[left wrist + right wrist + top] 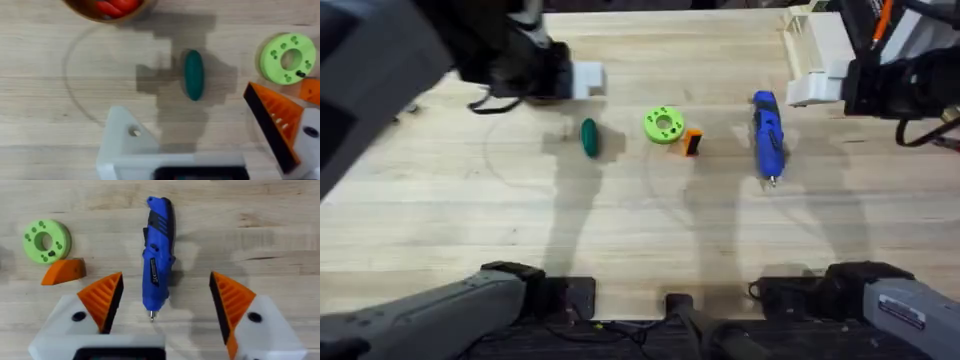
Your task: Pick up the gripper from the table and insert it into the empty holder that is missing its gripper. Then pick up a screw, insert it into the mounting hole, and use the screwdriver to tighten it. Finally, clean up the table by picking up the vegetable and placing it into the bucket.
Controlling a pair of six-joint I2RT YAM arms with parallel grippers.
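the bench (640,230) is pale wood w/ everything lying in a loose row across its far half. my right hand (165,305) hangs over the right side, fingers spread wide apart, grasping nothing; the orange ribbed pads (102,300) sit either side of the screwdriver's tip end w/out touching it. my left hand (210,135) hovers over the left-centre; one finger is the plain white holder (125,140) w/ a small mounting hole, the other carries an orange pad, and they're parted, nothing between them. the bucket (107,9) is at the edge of the left wrist view, brown rim w/ red-orange bits inside. the screwdriver (766,135) lies flat, blue, metal tip pointing toward my bases. lime-green disc (663,124) sits mid-bench. the vegetable (589,137) lies left of the disc, well apart from it. the gripper (692,141) rests just beside the disc's right edge, btw disc and screwdriver.
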